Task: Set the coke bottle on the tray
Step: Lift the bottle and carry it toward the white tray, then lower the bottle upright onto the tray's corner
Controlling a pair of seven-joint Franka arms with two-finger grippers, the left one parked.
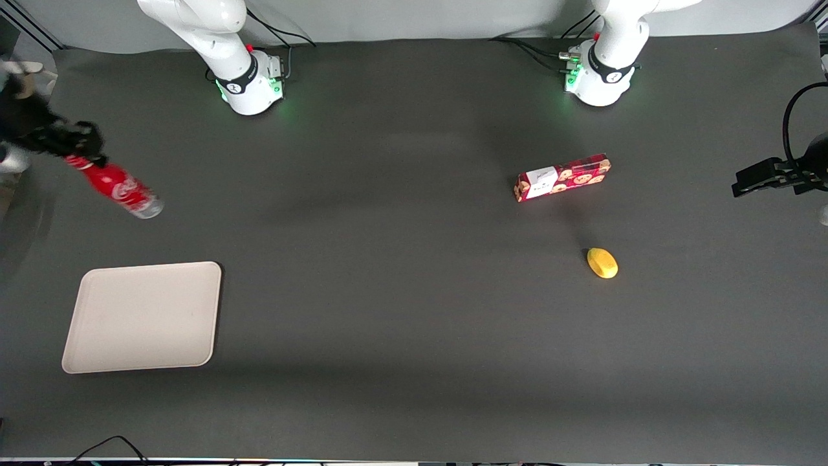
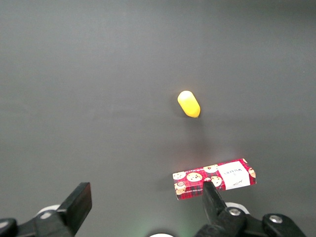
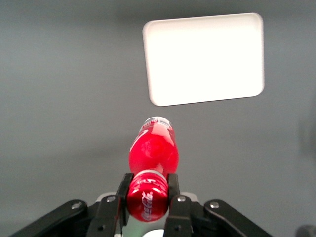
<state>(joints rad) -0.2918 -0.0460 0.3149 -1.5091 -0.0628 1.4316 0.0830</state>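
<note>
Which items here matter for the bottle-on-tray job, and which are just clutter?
Job:
- coke bottle, held by its cap end, lifted, farther from the front camera than the tray
- tray, nothing on it
- gripper, shut on the bottle, at the working arm's end of the table

Clutter:
- cookie box
- yellow item, nearer the camera than the box

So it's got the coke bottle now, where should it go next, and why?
Probably toward the front camera, until it hangs over the tray. The gripper is shut on the coke bottle at its cap end, held upright in the air, and the tray lies bare, nearer the camera than the bottle.
</note>
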